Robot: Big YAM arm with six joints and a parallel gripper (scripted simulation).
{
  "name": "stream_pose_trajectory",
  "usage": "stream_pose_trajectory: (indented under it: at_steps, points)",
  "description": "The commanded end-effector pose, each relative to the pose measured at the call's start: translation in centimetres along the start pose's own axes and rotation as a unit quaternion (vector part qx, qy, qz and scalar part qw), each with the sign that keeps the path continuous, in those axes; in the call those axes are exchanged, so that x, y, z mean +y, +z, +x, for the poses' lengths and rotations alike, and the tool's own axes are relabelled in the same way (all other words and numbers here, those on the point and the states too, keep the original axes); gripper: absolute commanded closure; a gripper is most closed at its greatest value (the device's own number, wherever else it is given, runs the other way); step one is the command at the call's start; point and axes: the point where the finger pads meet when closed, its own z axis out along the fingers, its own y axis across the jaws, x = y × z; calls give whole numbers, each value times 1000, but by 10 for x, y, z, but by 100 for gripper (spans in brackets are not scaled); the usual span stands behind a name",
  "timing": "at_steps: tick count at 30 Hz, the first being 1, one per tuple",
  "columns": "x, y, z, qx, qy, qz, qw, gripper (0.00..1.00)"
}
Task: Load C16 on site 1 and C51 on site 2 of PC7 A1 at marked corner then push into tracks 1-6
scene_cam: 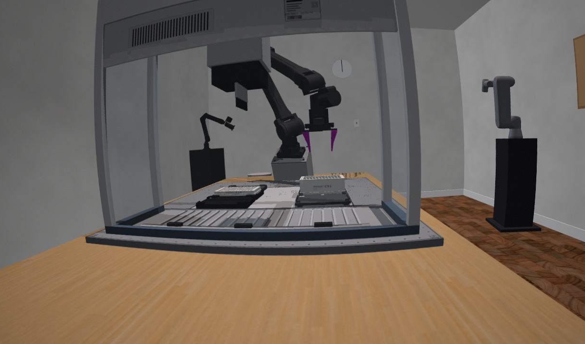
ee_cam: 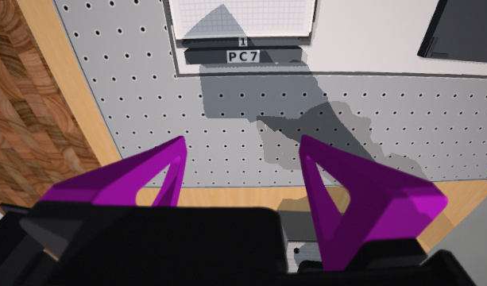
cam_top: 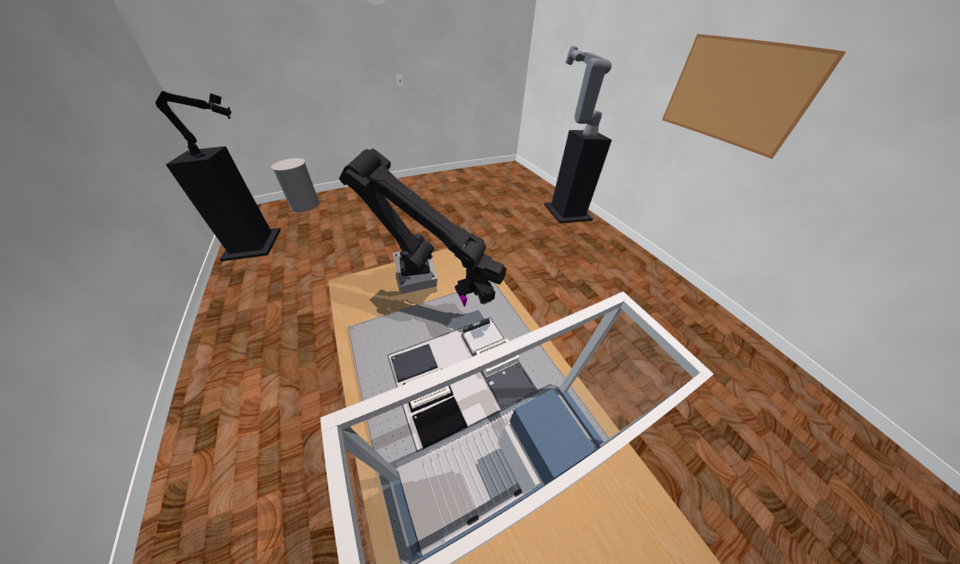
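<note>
PC7 (ee_cam: 243,56) lay on the apron (ee_cam: 366,44), handle end toward the arm, with C16 (ee_cam: 243,17) seated at site 1 (fine grid of wells facing up). Hovered above the perforated deck (ee_cam: 148,107) short of the handle: gripper (ee_cam: 241,139), fingers wide apart and holding nothing.

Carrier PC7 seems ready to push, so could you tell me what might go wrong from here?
The open gripper hangs well above the deck, behind the PC7 handle. A push landing on the 384-well plate instead of the handle could unseat it. An off-centre push might skew the carrier, leaving it up on the ribs of the rails, short of home.
</note>
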Motion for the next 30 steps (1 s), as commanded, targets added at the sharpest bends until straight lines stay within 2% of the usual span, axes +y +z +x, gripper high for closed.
stream_pose_trajectory:
  at_steps: [1, 12, 15, 16, 18, 25, 30]
  points:
    - [-1, 8, -6, -3, -6, 0, 1000, 20]
    - [-1, 38, -5, -3, -6, 1, 1000, 20]
    - [0, 39, -7, -5, -6, -1, 1000, 20]
    - [7, 33, -24, -20, -1, -9, 1000, 20]
    - [-1, 49, -5, -3, -6, 1, 1000, 20]
    - [1, 65, -11, -8, -5, -2, 1000, 20]
    - [-2, 81, -5, -3, -6, 1, 1000, 20]
